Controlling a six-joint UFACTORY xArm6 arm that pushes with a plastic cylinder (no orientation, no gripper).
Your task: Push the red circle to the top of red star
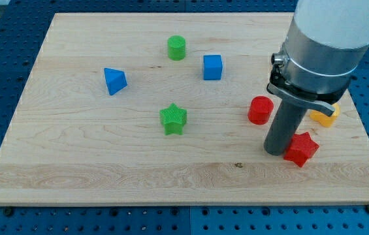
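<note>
The red circle (260,109) stands on the wooden board at the view's right. The red star (301,149) lies below and to the right of it, near the board's bottom right. My tip (276,151) rests on the board between them, touching the star's left side and just below and right of the red circle. The thick dark rod rises from there to the arm's grey body at the view's top right.
A yellow block (324,116) is partly hidden behind the arm at the right. A green star (173,119) lies mid-board. A green cylinder (177,47), a blue cube (213,67) and a blue triangle (114,80) lie toward the top.
</note>
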